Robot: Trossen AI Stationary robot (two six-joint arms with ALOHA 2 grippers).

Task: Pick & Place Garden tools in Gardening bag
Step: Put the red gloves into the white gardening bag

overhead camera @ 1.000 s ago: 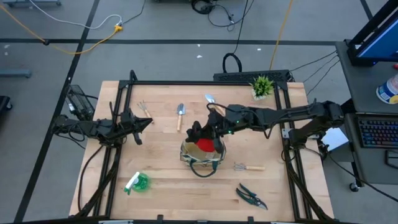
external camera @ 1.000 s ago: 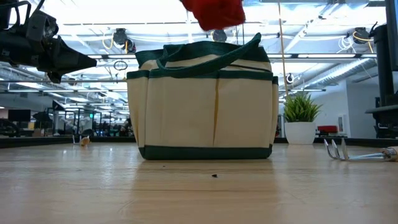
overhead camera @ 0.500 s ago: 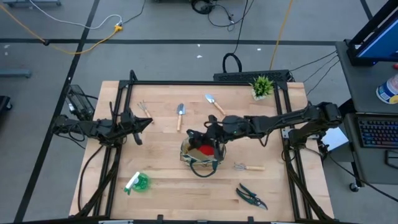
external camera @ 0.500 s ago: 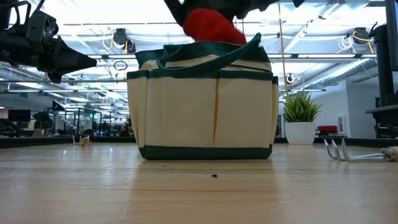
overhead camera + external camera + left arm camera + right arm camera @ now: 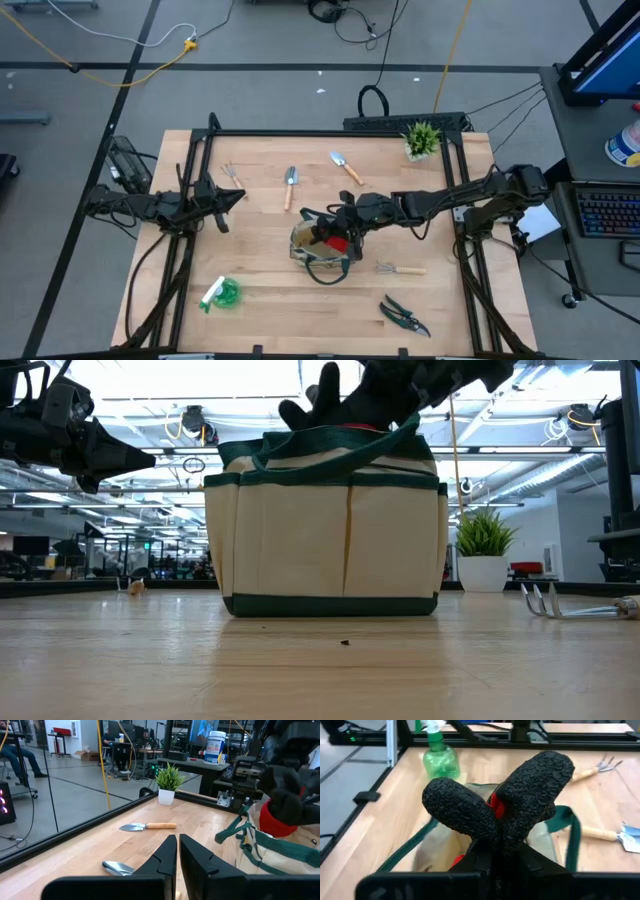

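Khaki fabric with dark green trim is being presented by the gardening bag [image 5: 324,248], which is being seen near the middle of the wooden table [image 5: 260,290], upright, with its looped handles raised. The right gripper [image 5: 335,234] is being held over the bag's open top, with its fingers [image 5: 470,812] being kept closed on a red-and-black item [image 5: 334,241], a glove-like thing whose black textured fingertips are being seen sticking up past the gripper in the right wrist view. In the low view this item [image 5: 345,405] is being shown at the bag's rim, with its red part mostly sunk behind the green trim.

The left gripper [image 5: 222,203] is being held above the table's left side, well apart from the bag, with its fingers [image 5: 167,855] being pressed together on nothing.

Other tools are being left lying on the table. A small fork [image 5: 232,176] and a dark-bladed trowel [image 5: 290,184] are being seen beyond the bag, toward the far edge, with a second trowel [image 5: 345,166] with a wooden handle beside them. A small rake [image 5: 400,268] is being seen just to the right of the bag, and dark pruning shears [image 5: 404,316] are lying nearer the front edge. A green-and-white item [image 5: 220,293] is standing at the front left. A potted plant [image 5: 421,139] is being seen at the far right corner.
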